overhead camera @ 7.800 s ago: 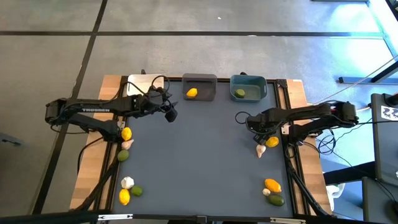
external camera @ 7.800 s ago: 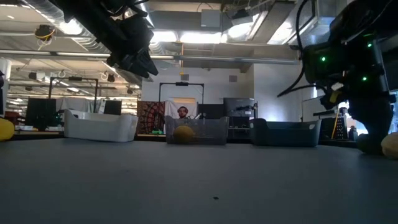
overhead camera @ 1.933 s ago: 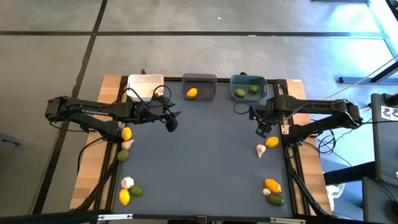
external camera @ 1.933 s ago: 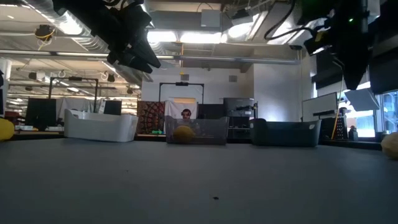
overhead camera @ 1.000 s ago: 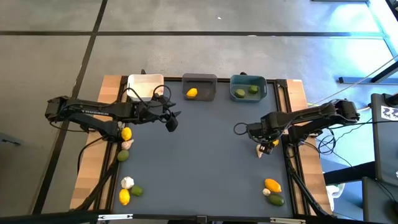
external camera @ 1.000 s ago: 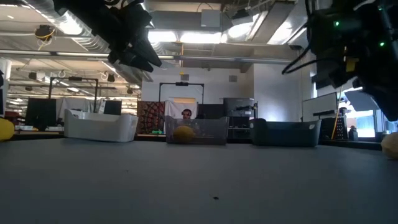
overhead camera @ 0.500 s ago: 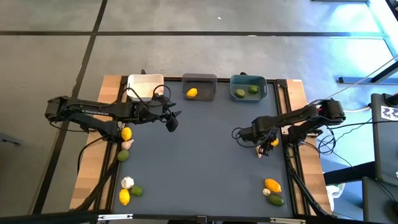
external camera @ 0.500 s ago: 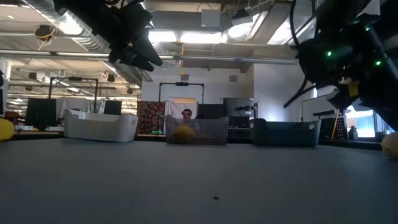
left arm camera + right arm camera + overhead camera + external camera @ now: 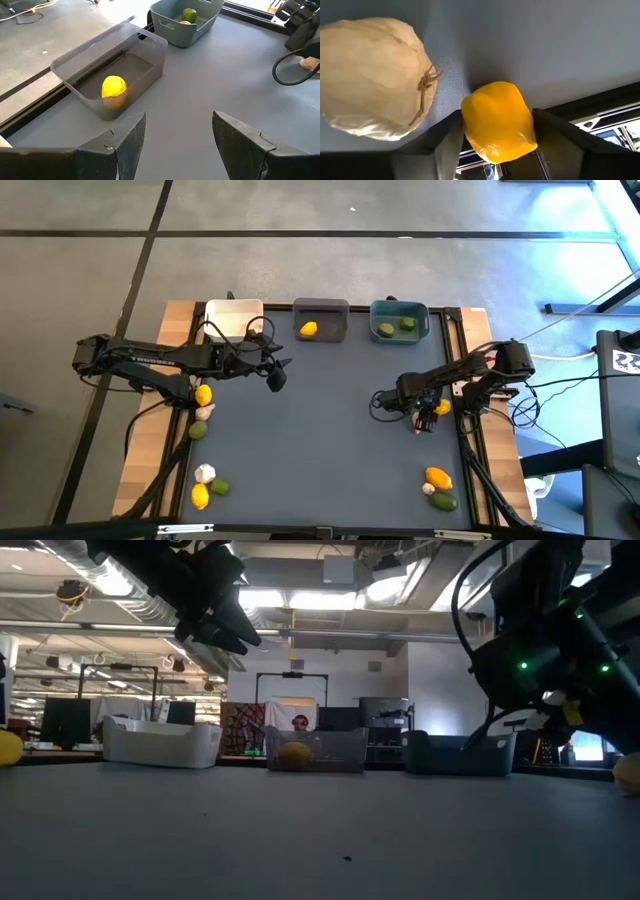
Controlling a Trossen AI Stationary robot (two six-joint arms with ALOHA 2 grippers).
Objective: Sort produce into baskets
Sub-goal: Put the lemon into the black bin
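Observation:
My right gripper is low over the table's right side, open. Its fingers stand on either side of a yellow lemon that lies on the mat, with a whitish garlic bulb next to it. My left gripper hangs open and empty above the mat, near the dark grey bin; it also shows in the left wrist view. The white bin, the grey bin holding one lemon and the teal bin holding two limes stand in a row at the far edge. My right gripper has one finger close on each side of the lemon's middle, coming from above. The lemon lies on the mat. I cannot tell whether the fingers touch it.
A lemon, garlic and lime lie at the left edge. More produce lies at the near left and the near right. The middle of the mat is bare.
My right arm has shifted sideways over the lemon and garlic on the right side, its forearm swinging toward the table's middle. The lemon and garlic have stayed where they were.

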